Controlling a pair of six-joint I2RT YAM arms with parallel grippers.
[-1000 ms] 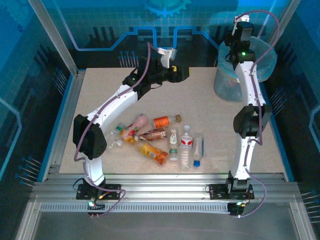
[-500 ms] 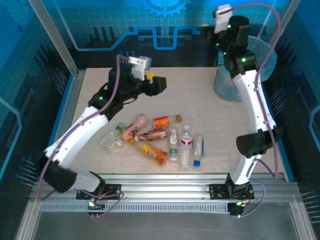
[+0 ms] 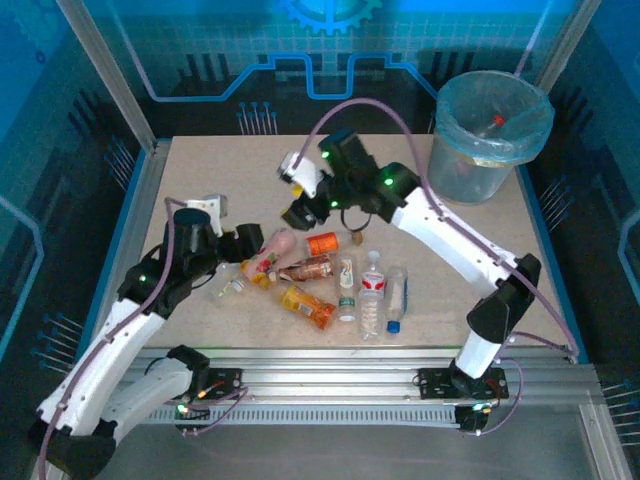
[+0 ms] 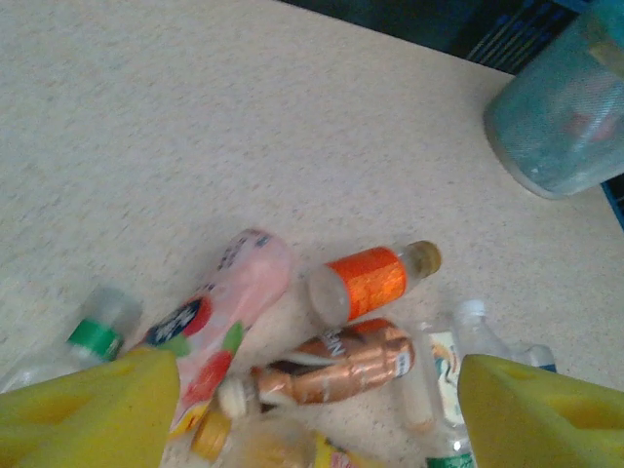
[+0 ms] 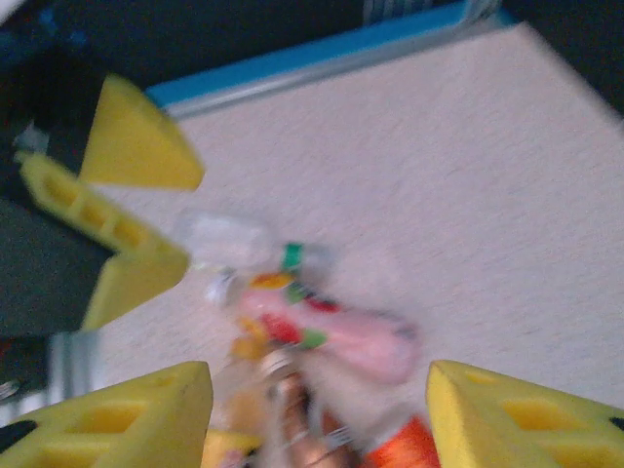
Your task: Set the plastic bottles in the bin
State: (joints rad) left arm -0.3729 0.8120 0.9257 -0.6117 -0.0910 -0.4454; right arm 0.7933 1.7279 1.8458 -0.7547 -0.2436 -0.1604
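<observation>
The left claw (image 4: 320,369) stands wide open, its yellow fingers (image 4: 93,405) spread with nothing held. The right claw (image 5: 320,375) is likewise spread and empty, though its view is blurred. Nearest, just ahead of the left claw and between its fingers in the wrist view, a pink plastic bottle (image 4: 239,297) with a red, green and blue label lies on its side. The right claw faces the same bottle from the far side. Off the left claw's left finger lies a clear bottle with a green band (image 4: 97,333). Right of the pink one, close against it, is a copper-labelled bottle (image 4: 341,363) with a white cap, and just beyond that a clear bottle with an orange label (image 4: 369,283) and tan cap. Further to the left claw's right lie an orange bottle with a yellow cap (image 3: 308,307), a pale bottle with a picture label (image 3: 346,272) and a green band, a white-capped water bottle (image 3: 372,288) with a red label and a blue-capped clear bottle (image 3: 396,298), all flat on the speckled beige table (image 3: 420,230). That makes eight bottles I can count, in one loose heap. Farthest, well apart from both claws, stands one round translucent grey bin (image 3: 480,170) lined with a pale blue bag, with something red inside it.
</observation>
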